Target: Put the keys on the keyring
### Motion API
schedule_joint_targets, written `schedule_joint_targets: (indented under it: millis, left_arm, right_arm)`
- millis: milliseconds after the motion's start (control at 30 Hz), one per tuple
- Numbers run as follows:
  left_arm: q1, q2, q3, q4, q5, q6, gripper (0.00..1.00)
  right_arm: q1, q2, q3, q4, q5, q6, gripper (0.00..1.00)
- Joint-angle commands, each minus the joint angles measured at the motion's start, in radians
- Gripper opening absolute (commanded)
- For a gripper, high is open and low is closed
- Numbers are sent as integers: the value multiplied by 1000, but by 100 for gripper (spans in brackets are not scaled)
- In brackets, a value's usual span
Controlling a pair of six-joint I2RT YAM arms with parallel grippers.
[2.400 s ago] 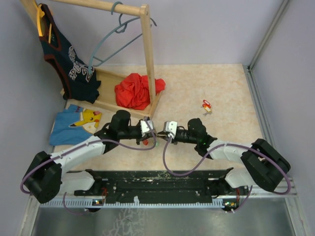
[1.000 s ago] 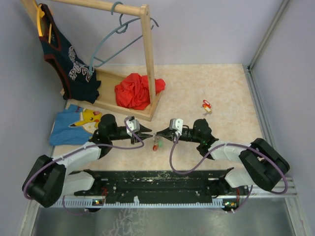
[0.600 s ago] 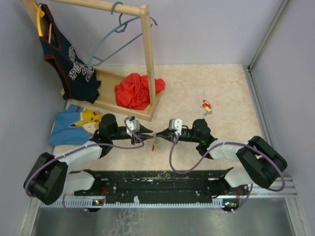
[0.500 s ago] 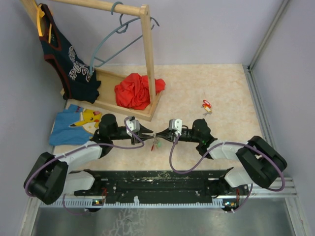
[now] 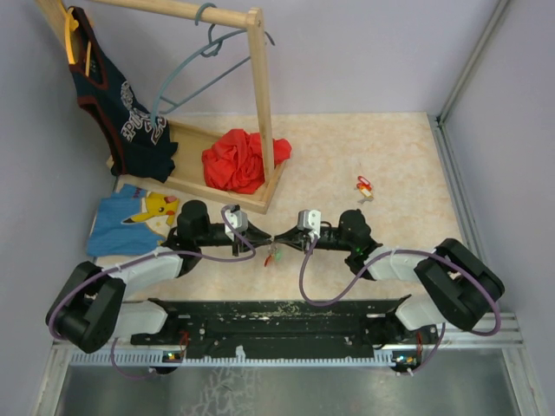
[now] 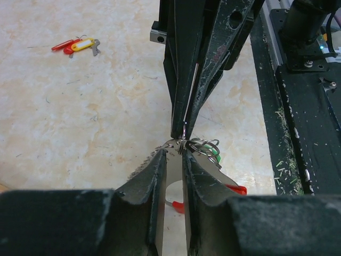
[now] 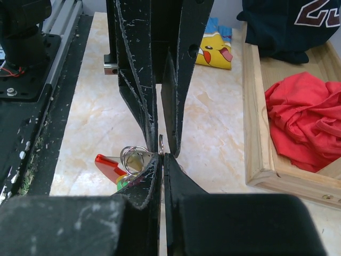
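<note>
My left gripper (image 5: pixel 263 237) and right gripper (image 5: pixel 281 238) meet tip to tip low over the floor. In the left wrist view my left gripper (image 6: pixel 179 151) is slightly open, closing on a thin silvery piece. In the right wrist view my right gripper (image 7: pixel 162 156) is shut on the thin keyring (image 7: pixel 161 143), seen edge-on. A bunch of keys (image 5: pixel 272 254) hangs at the meeting point, with small rings (image 7: pixel 133 154), a red tag (image 7: pixel 109 165) and a green tag (image 6: pixel 213 154). Another key set (image 5: pixel 364 186) with red and yellow tags lies on the floor far right.
A wooden clothes rack (image 5: pixel 258 104) stands at the back left with a grey-blue hanger (image 5: pixel 204 52), a dark jersey (image 5: pixel 121 104) and a red cloth (image 5: pixel 238 160) on its base. A Pikachu shirt (image 5: pixel 139 212) lies left. A black rail (image 5: pixel 277 316) runs along the near edge.
The left gripper barely moved, staying close to the right gripper. The tips now meet, and the key bunch hangs between them.
</note>
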Motion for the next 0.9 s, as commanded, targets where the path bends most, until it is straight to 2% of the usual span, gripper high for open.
schedule_joint_targets:
  millis: [0,333,500,567,667,733,867]
  left_arm:
    - [3,5,27,37,39,-12,22]
    - [3,-14,26,42,49,-20,20]
    - [2,-8,28,41,50,-22,11]
    - [3,-11,28,41,49,-21,0]
    - [3,-23,29,24,40,-14,0]
    - [3,-43,38,-23,21,6,0]
    - [3,-81,58,-136,-42,63,0]
  right_arm:
    - [-10,3,42,56,-30,13,0]
    - [-11,8,47,47,-34,14,0]
    - [-11,8,52,34,-35,16,0]
    - [-11,7,55,26,-32,14,0]
    - [-10,-1,47,30,-15,14,1]
    - [-10,-16,33,36,16,21,9]
    - [-11,-79,9,-22,78,26,33]
